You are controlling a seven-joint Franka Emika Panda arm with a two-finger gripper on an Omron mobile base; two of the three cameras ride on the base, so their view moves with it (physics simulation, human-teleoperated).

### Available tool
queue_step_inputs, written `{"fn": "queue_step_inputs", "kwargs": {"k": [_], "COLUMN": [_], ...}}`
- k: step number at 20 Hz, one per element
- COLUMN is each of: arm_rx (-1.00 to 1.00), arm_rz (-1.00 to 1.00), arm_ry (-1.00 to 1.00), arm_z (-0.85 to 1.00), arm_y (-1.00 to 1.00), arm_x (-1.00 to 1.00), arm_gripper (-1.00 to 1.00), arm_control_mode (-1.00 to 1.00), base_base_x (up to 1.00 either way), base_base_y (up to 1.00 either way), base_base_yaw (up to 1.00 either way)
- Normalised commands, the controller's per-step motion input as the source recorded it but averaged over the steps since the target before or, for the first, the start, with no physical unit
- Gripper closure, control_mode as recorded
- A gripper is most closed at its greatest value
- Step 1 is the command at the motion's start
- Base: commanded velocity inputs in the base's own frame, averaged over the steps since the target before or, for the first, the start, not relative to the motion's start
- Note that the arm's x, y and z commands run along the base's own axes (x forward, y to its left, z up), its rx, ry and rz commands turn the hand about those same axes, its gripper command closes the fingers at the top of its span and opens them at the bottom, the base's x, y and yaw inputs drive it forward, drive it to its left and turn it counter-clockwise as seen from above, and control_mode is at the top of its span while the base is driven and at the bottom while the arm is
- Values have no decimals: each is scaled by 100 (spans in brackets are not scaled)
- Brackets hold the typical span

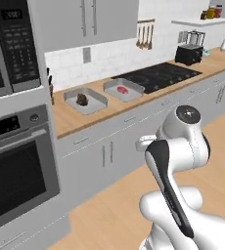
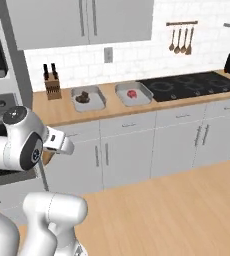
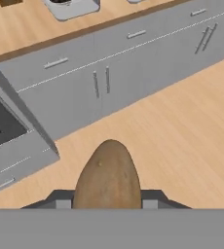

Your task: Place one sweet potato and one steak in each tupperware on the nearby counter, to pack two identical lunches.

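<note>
Closest to us in the hand view, a brown sweet potato (image 3: 108, 176) sits clamped between the two dark fingertips (image 3: 61, 200) of our gripper (image 3: 108, 202), its long axis running straight out ahead along the gripper toward the cabinets. We hold it above the wooden floor, well short of the counter (image 2: 62, 116). On that counter lie the two tupperware trays side by side: the left tray (image 2: 88, 98) holds a dark brown lump we cannot identify for certain, the right tray (image 2: 134, 93), next to the black stovetop (image 2: 192, 85), holds a red steak (image 2: 132, 93). Both trays lie far ahead of the gripper, the left one somewhat to the left and the right one slightly to the right. We judge the potato belongs in the right tray, so the carry must go forward and rightward.
</note>
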Motion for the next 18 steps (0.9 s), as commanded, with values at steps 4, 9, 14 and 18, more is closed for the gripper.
{"fn": "queue_step_inputs", "kwargs": {"k": [4,9,14,18], "arm_rx": [0,0,0,0], "arm_rz": [0,0,0,0], "arm_ry": [0,0,0,0], "arm_z": [0,0,0,0], "arm_y": [0,0,0,0], "arm_x": [0,0,0,0], "arm_gripper": [100,100,100,100], "arm_control_mode": [100,100,100,100], "base_base_x": [91,100,100,100], "base_base_y": [-59,-36,-30,-39], "base_base_yaw": [-46,-4,41,55]}}
